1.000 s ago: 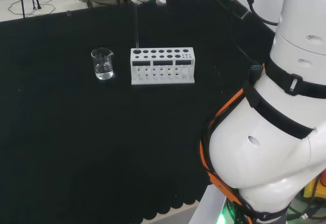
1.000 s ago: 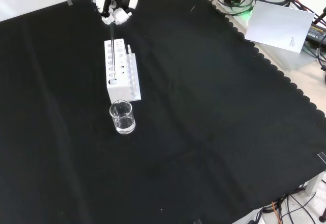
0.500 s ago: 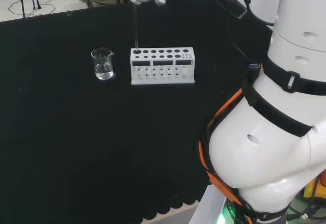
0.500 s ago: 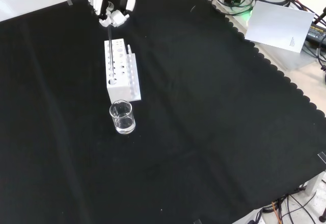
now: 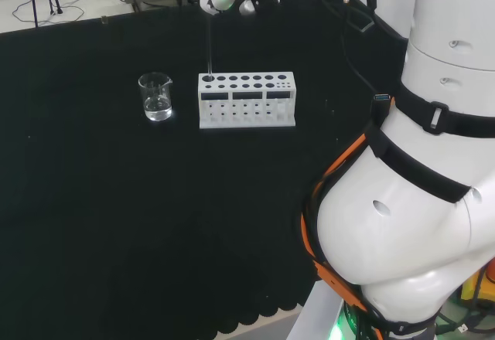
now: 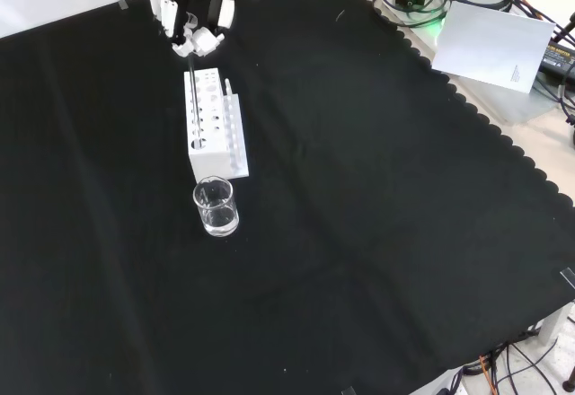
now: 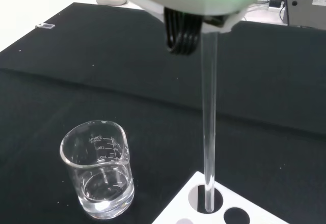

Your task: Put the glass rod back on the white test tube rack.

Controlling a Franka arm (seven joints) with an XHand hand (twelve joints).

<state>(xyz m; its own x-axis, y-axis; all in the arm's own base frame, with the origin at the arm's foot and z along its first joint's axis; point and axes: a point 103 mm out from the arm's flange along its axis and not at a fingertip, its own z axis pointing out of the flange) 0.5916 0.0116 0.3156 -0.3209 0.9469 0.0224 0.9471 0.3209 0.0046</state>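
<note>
Fingers (image 6: 199,36) pinching glass rod (image 7: 209,122) upright above white rack (image 5: 246,99). Tip already inside end hole nearest beaker (image 5: 157,97), so likely lowering for release

Clear glass beaker (image 5: 156,97) with some clear liquid, upright on the black cloth (image 6: 359,233).

Even bright light, black cloth (image 6: 359,188) shadowless
</note>
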